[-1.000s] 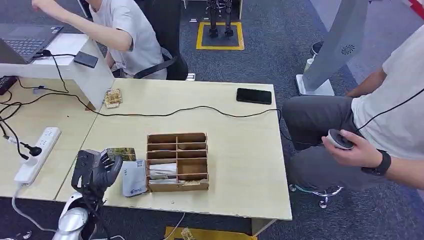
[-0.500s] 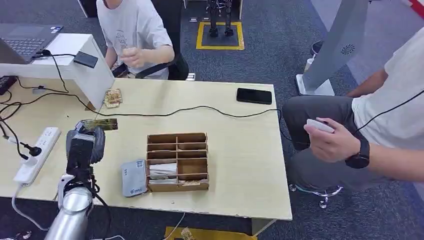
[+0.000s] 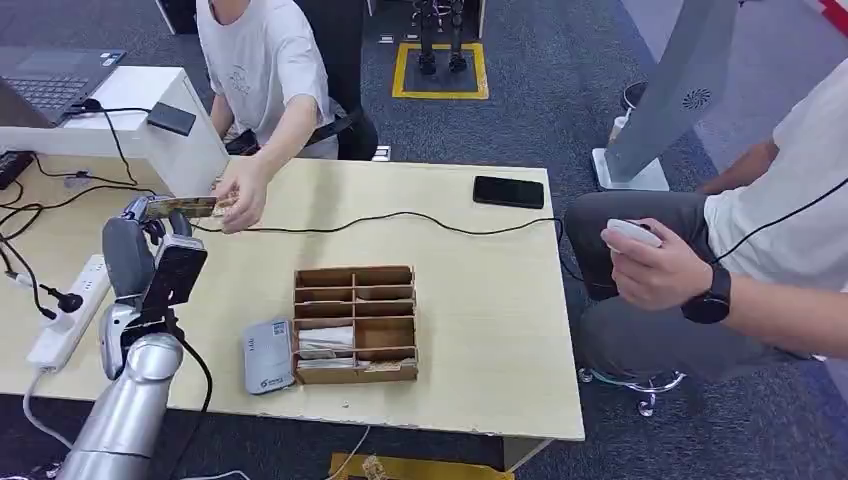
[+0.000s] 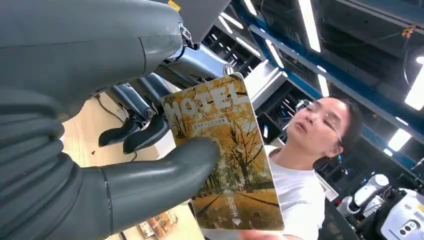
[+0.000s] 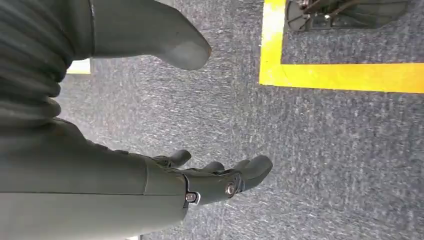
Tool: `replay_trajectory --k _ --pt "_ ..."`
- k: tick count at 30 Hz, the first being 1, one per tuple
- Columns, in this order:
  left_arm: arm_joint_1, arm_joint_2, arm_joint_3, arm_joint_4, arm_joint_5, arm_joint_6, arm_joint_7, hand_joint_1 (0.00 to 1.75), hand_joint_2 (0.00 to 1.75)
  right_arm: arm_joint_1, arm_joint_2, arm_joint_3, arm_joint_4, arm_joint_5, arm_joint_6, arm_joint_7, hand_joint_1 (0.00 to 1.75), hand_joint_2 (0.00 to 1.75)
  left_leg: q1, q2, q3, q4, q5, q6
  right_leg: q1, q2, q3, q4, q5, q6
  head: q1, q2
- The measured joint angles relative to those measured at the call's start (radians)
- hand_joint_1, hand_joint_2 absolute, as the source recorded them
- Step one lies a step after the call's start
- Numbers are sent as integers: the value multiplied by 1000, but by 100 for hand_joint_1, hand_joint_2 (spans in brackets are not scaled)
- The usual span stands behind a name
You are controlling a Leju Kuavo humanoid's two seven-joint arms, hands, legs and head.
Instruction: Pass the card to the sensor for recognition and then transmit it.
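Pinching the hotel key card [image 4: 225, 160] between thumb and fingers, my left hand [image 3: 150, 262] holds it raised; a person's hand [image 3: 240, 196] touches its far end. My right hand [image 5: 150, 165] hangs empty, fingers apart, over grey carpet [image 5: 325, 150].

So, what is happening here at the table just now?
The robot's left hand holds a hotel key card up between its thumb and fingers, offering it to a seated person whose hand reaches for the card's far end. The grey card reader lies on the table beside a wooden divided box. The right hand hangs open over the carpet.
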Motion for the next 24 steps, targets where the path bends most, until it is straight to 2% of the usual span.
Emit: replay_trajectory --k 1,2,9,16,18,22,24 --pt "-3 3 0 3 -4 0 0 175 175 0 -2 2 2 0 0 3 0 175 0 0 0 0 0 0 0 0 0 0 0 0 0 0" --pt "-4 4 0 5 -6 0 0 0 175 0 -2 4 3 0 0 4 0 175 0 0 0 0 0 0 0 0 0 0 0 0 0 0" --pt "-12 14 0 11 9 -19 13 0 175 0 -7 11 8 0 0 -2 0 175 0 0 0 0 0 0 0 0 -1 0 0 0 0 0" --pt "18 20 0 -16 40 -86 48 0 175 5 -6 11 5 -5 2 -3 0 175 0 1 -1 0 0 0 0 1 -1 0 0 0 -1 0" --pt "58 31 -1 -60 40 -142 49 0 175 10 -5 8 -4 -4 8 -1 0 175 0 1 -1 0 0 0 0 2 -1 0 0 0 0 0" --pt "158 61 -26 -178 36 -298 31 0 175 21 8 0 -43 -2 51 6 0 175 0 2 -3 0 0 0 0 2 -4 0 0 0 0 0" --pt "201 71 -55 -233 -1 -336 17 0 175 24 17 -4 -64 -2 67 5 0 175 0 2 -3 0 0 0 0 2 -4 0 0 0 0 0"
